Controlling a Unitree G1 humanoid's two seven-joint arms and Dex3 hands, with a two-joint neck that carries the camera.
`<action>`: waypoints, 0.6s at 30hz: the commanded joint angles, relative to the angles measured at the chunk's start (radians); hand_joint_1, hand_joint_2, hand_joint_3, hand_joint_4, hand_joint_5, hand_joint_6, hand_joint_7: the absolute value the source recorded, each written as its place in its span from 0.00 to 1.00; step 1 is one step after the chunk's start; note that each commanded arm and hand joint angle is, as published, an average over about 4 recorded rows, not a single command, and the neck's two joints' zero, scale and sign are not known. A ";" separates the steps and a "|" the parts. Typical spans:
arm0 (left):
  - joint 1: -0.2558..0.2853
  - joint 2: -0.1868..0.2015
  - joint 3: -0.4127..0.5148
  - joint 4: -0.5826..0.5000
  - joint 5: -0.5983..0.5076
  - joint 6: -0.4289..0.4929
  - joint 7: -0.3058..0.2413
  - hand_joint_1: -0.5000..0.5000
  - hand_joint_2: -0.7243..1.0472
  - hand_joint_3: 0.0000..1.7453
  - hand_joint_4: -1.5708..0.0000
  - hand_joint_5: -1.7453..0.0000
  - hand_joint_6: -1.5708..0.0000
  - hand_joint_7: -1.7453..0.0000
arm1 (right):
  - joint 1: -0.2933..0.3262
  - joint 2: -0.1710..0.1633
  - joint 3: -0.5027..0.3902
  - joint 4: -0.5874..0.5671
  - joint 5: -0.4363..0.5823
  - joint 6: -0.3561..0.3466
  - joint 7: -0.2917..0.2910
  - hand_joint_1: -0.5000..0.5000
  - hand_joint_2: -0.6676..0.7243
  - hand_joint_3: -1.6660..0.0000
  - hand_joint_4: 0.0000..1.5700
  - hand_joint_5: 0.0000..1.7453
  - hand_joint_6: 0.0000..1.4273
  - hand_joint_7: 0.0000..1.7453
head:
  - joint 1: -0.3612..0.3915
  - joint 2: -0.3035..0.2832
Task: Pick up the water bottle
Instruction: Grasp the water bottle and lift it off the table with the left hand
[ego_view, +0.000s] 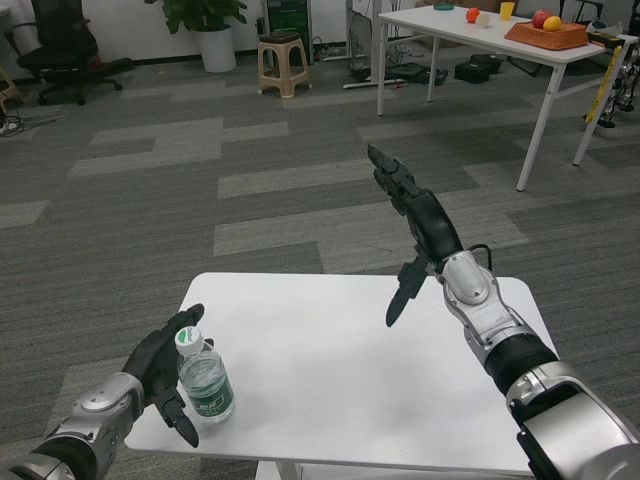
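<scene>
Bottle placement decides this one for you: the water bottle stands upright near the worktop's front left corner, its white cap up and its long axis vertical, so you will be closing around its side and not coming down over the cap.

Your left robot hand is by far the nearer. It sits at the worktop's left edge, immediately on the bottle's left, with the fingers spread and curving towards the bottle. One fingertip reaches up by the cap and another lies low in front of the base. Whether any finger already touches the plastic you cannot tell from this view; the hand does not look closed around the bottle, so treat it as open and holding nothing.

Your right robot hand is well apart from the bottle, raised over the worktop's far right part with its fingers extended and nothing in them. Leave it where it is.

In my judgement the grasp has not been made yet. The bottle lies to the right of your left palm, so the next move should be a short sideways approach to bring the palm against the bottle's side before you close. Watch the corner: the bottle stands close to both the front and left edges, and a nudge could tip it off.
</scene>
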 joint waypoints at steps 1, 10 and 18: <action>-0.023 0.003 -0.003 0.004 -0.008 0.003 0.002 0.00 0.10 0.05 1.00 0.71 1.00 1.00 | 0.007 -0.003 0.000 0.003 0.004 -0.007 -0.004 0.12 0.91 1.00 0.00 0.00 0.00 0.00 | -0.001 -0.001; -0.025 0.005 -0.004 0.005 -0.010 0.003 0.007 0.00 0.05 0.05 1.00 0.71 1.00 1.00 | 0.004 -0.002 0.001 0.008 0.004 -0.007 -0.004 0.12 0.89 1.00 0.00 0.00 0.00 0.00 | 0.001 -0.004; -0.026 0.006 -0.004 0.007 -0.013 0.006 0.014 0.00 0.00 0.03 1.00 0.76 1.00 1.00 | 0.001 0.000 0.001 0.011 0.004 -0.007 -0.004 0.12 0.88 1.00 0.00 0.00 0.00 0.00 | 0.000 -0.004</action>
